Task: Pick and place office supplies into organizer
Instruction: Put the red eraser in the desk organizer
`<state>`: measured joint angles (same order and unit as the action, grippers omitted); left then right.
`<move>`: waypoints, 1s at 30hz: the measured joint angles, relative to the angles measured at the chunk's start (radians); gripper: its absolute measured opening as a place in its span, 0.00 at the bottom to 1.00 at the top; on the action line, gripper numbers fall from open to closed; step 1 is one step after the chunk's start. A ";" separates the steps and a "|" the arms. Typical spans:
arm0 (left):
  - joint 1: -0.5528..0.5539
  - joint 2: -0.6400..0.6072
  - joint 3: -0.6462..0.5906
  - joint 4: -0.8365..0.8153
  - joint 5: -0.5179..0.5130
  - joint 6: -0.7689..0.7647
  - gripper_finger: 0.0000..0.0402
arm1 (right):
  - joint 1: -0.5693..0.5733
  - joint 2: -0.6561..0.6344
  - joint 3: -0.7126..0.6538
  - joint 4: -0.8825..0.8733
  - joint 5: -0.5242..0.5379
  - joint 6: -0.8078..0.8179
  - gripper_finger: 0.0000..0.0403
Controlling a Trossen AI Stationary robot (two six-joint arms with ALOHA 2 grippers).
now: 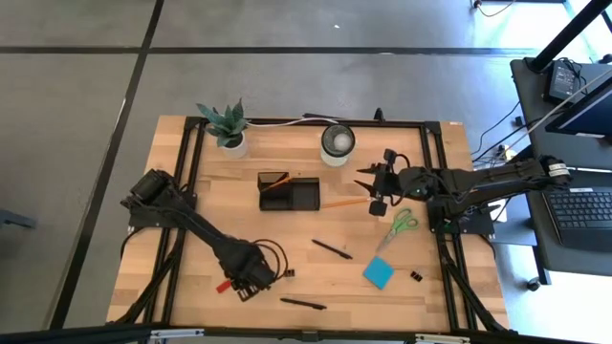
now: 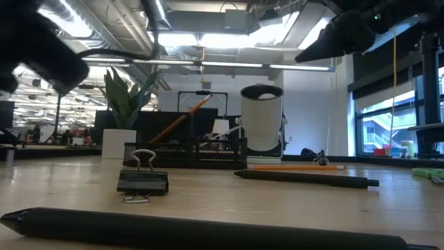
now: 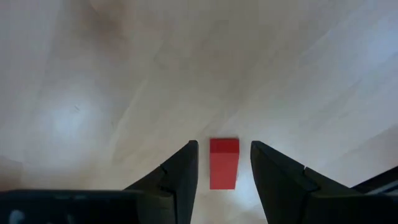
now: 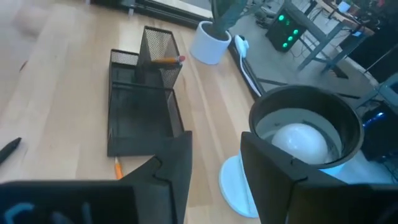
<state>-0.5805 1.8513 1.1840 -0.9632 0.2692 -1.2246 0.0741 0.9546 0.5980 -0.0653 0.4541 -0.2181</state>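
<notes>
A small red eraser [image 3: 224, 163] lies flat on the wood near the table's near-left corner [image 1: 223, 285]. My left gripper [image 3: 224, 146] hangs low over it, open, with one finger on each side and a gap to both. My right gripper [image 4: 214, 138] is open in the air just right of the black mesh organizer [image 1: 289, 191], above an orange pencil [image 1: 344, 203] on the table. A second orange pencil [image 4: 163, 60] leans in the organizer's tall compartment. Green-handled scissors [image 1: 402, 225], a blue sticky-note pad [image 1: 378, 273], two black pens [image 1: 332, 249] [image 1: 303, 304] and black clips [image 1: 417, 276] [image 2: 142, 182] lie loose.
A round black-rimmed cup [image 1: 337, 143] stands just beyond the organizer, close below my right gripper in its wrist view [image 4: 305, 134]. A potted plant [image 1: 228, 127] sits at the far edge. A white cable [image 1: 287, 120] runs along that edge. Bare wood [image 1: 201, 220] lies left of the organizer.
</notes>
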 joint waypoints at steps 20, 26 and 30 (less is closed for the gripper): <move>-0.071 0.005 0.000 0.011 -0.003 -0.177 0.35 | -0.007 0.000 0.000 -0.005 0.000 0.028 0.35; -0.074 0.039 0.000 0.019 0.005 -0.172 0.35 | -0.007 0.000 0.000 -0.006 -0.001 0.032 0.35; -0.074 0.086 0.001 0.019 0.059 -0.133 0.35 | -0.007 0.000 0.000 -0.006 -0.001 0.032 0.35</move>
<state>-0.6548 1.9371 1.1852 -0.9446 0.3282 -1.3574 0.0673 0.9550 0.5980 -0.0715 0.4534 -0.1860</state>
